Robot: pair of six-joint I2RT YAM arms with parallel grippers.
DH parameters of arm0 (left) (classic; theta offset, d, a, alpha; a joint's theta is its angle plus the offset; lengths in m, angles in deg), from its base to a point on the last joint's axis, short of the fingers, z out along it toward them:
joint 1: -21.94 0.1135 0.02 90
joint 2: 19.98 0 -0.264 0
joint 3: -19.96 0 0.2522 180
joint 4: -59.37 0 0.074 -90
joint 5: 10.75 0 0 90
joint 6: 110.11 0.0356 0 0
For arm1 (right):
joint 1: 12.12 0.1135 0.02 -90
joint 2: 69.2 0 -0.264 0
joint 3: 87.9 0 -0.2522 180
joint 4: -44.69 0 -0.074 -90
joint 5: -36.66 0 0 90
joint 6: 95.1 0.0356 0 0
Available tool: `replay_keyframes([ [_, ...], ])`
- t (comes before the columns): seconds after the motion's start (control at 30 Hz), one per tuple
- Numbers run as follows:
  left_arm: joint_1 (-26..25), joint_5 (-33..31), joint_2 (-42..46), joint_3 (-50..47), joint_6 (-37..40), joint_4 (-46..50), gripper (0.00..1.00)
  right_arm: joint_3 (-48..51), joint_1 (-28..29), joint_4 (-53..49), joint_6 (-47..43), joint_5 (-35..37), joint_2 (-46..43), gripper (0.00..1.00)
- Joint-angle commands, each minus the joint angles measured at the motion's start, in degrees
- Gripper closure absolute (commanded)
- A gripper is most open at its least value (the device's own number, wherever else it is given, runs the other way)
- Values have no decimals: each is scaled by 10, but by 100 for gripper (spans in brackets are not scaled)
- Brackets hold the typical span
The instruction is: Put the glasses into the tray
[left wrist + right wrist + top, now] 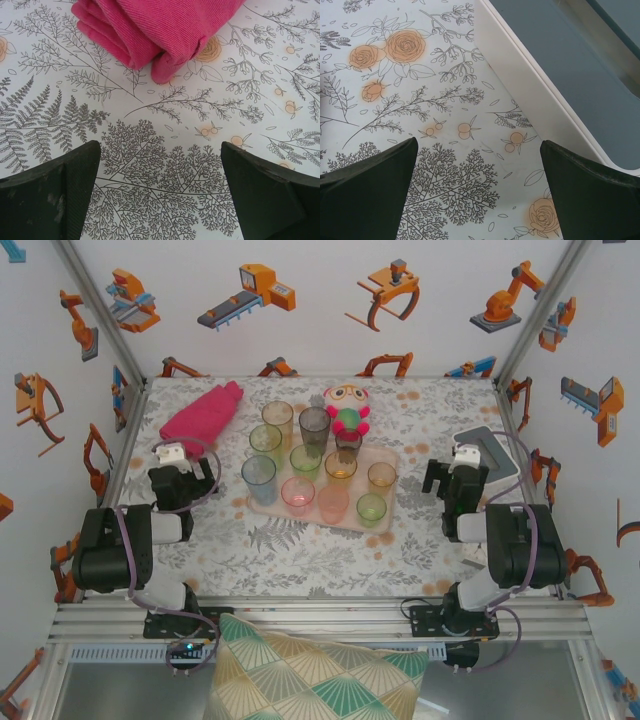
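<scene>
Both your left pincer and right pincer hang spread and empty over the table. The tray lies between them with all the glasses already inside. None stand beyond it.

Looks like a robotics lab test cell: boxed in by white panels printed with orange robot cartoons, framed with aluminium rails, fitted with a left arm and a right arm bolted along the near edge of a floral-covered desk.
</scene>
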Motion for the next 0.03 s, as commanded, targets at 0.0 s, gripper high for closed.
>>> replay_keyframes([
  [0.0,-9,-13,1,17,7,13,3,-12,-3,9,5,-1,-1,1],
])
